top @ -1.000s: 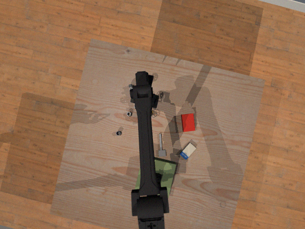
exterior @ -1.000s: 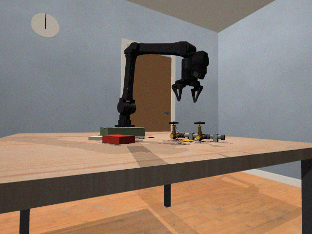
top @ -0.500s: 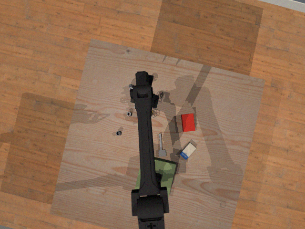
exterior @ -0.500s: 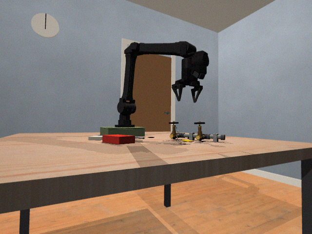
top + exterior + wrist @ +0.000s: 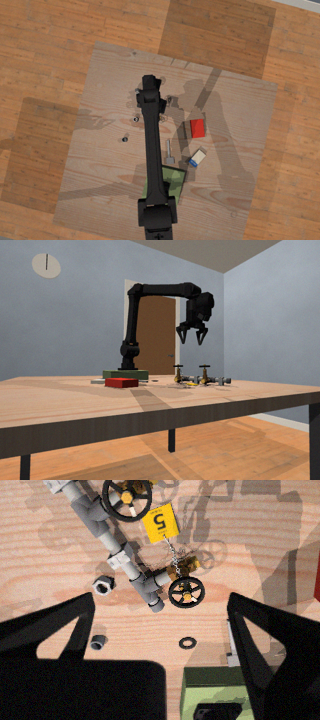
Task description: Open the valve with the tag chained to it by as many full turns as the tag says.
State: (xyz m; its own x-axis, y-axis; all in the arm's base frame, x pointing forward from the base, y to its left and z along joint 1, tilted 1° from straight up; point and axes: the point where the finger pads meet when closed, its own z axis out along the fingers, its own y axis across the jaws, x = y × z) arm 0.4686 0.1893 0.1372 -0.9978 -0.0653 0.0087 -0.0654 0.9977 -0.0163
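Observation:
A grey pipe point(image 5: 92, 517) point(image 5: 214, 379) lies on the table point(image 5: 77, 400) and carries two brass valves with black handwheels. A yellow tag point(image 5: 160, 522) point(image 5: 192, 384) reads 5. Its chain runs to the valve nearer the arm's base point(image 5: 186, 591) point(image 5: 178, 373). The other valve point(image 5: 127, 497) point(image 5: 204, 373) stands further along the pipe. My gripper point(image 5: 161, 599) point(image 5: 192, 341) is open and empty. It hangs high above the two valves and points down. In the overhead view the arm point(image 5: 152, 134) hides most of the pipe and the gripper.
A hex nut point(image 5: 103, 585) point(image 5: 135, 119), a small grey sleeve point(image 5: 98, 642) point(image 5: 124, 139) and a black washer point(image 5: 187, 642) lie near the pipe. A grey T-shaped tool point(image 5: 169, 153), a red block point(image 5: 197, 128) point(image 5: 121, 382), a white and blue box point(image 5: 197, 157) and the green base plate point(image 5: 178, 178) lie nearer the base.

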